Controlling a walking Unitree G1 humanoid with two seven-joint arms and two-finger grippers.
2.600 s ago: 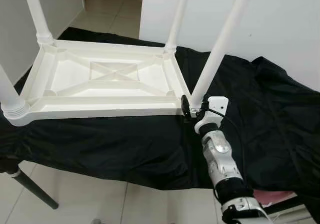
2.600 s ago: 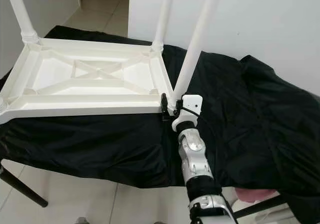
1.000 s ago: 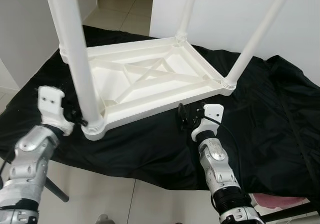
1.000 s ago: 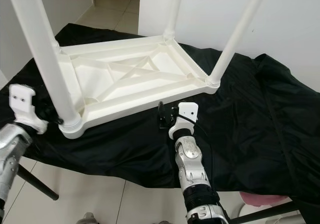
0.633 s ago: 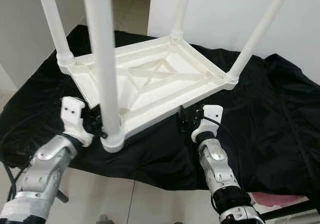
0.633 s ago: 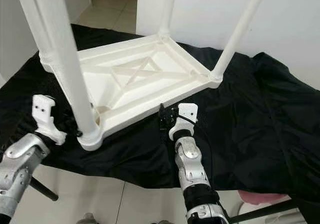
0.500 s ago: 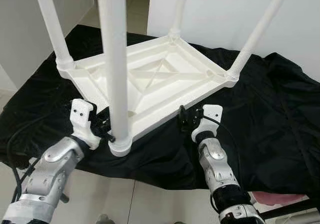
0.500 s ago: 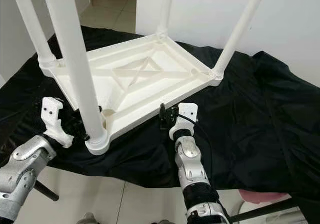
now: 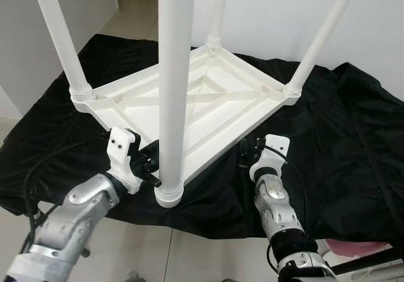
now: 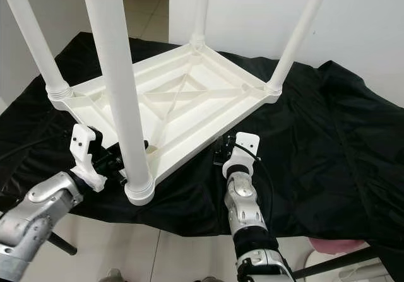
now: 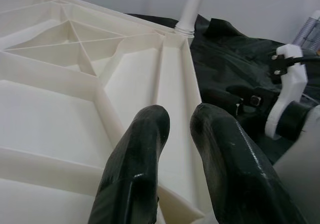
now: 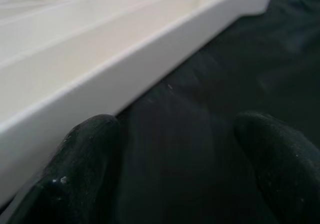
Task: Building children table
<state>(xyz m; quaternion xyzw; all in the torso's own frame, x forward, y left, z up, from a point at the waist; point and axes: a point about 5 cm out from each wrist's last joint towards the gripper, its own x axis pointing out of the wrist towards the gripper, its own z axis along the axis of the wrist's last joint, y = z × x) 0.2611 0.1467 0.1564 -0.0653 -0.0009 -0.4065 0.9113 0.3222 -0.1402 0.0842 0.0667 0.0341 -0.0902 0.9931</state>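
A white plastic children's table point(image 9: 208, 99) lies upside down on a black cloth, its legs pointing up. The nearest leg point(image 9: 172, 74) rises from the corner closest to me. My left gripper point(image 9: 151, 168) sits at that corner just left of the leg; in the left wrist view its fingers point(image 11: 145, 174) stand apart over the table's rim. My right gripper point(image 9: 245, 151) rests on the cloth beside the table's right front edge. In the right wrist view its fingertips point(image 12: 90, 149) stand wide apart, open, with only cloth between them.
The black cloth point(image 9: 341, 143) hangs over the front edge of its support. A white wall point(image 9: 278, 11) stands behind, with tiled floor point(image 9: 139, 11) through a doorway at the far left. A pink object point(image 9: 344, 247) lies low at the right. A dark metal leg point(image 10: 60, 241) slants at lower left.
The table has turned on the cloth; its near corner and leg swung rightward towards me, with my left gripper moving along at that corner. My right gripper came down onto the cloth.
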